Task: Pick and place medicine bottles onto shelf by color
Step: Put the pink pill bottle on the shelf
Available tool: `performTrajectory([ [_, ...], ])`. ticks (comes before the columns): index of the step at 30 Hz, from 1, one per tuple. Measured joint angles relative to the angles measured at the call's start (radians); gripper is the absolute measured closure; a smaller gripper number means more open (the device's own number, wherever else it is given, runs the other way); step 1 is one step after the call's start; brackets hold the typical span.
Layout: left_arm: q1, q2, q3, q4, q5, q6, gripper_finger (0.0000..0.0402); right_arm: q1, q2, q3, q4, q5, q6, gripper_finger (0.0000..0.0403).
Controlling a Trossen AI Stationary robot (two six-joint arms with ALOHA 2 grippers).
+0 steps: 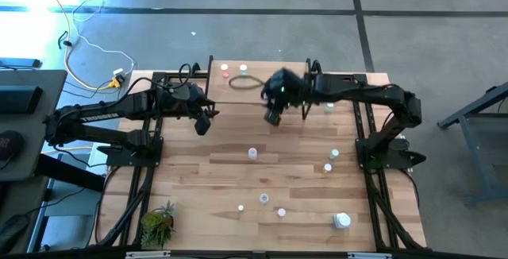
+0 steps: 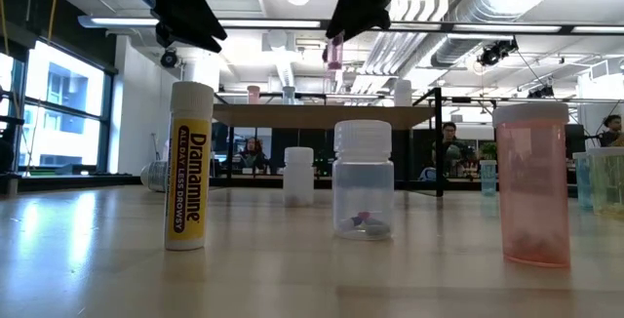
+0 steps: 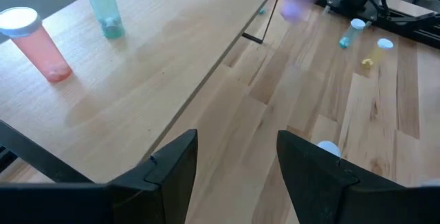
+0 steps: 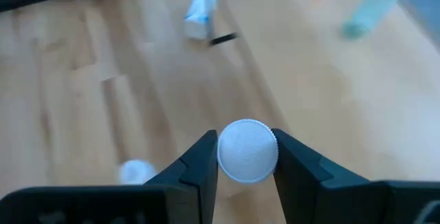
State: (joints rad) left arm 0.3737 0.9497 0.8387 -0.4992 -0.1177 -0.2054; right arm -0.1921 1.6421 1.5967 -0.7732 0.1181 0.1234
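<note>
shelf (image 3: 124, 80): light wood board, black legs | pink translucent bottle (image 2: 531, 183): white cap | teal bottle (image 3: 104, 7): white cap | yellow tube (image 2: 188, 166): dark lettering, white ends | clear bottle (image 2: 363, 179): white cap | potted plant (image 1: 158, 222): green; tabletop (image 1: 238, 179): pale planks

From above, the little bottles (image 1: 252, 153) on the tabletop (image 1: 230, 172) are too small to tell their colors. The low view's top edge cuts off both arms. The bottle (image 4: 247, 150) in the right pincer (image 4: 246, 157) shows only its white cap in the right wrist view.

Bright overhead strip lights, window glare, right wrist view perhaps motion-blurred
</note>
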Motion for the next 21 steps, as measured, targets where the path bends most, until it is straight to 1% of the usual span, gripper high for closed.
performTrajectory([
  [5, 0.000, 0.000, 0.000, 0.000, 0.000, 0.000, 0.0211, -0.111, 0.000, 0.058, -0.008, 0.000, -0.077, 0.0300],
  [9, 0.000, 0.000, 0.000, 0.000, -0.002, 0.000, 0.0211, -0.201, 0.000, 0.066, 0.029, -0.002, -0.087, 0.0300],
  [14, 0.000, 0.000, 0.000, 0.000, -0.002, 0.000, 0.0211, -0.308, 0.000, 0.058, 0.108, -0.042, -0.062, 0.0300],
  [17, 0.000, 0.000, 0.000, 0.000, -0.002, 0.000, 0.0211, -0.366, 0.000, 0.057, 0.130, -0.044, -0.037, 0.0300],
  [21, 0.000, 0.000, 0.000, 0.000, -0.023, 0.000, 0.0211, -0.439, 0.000, 0.057, 0.116, -0.044, 0.009, 0.0300],
])
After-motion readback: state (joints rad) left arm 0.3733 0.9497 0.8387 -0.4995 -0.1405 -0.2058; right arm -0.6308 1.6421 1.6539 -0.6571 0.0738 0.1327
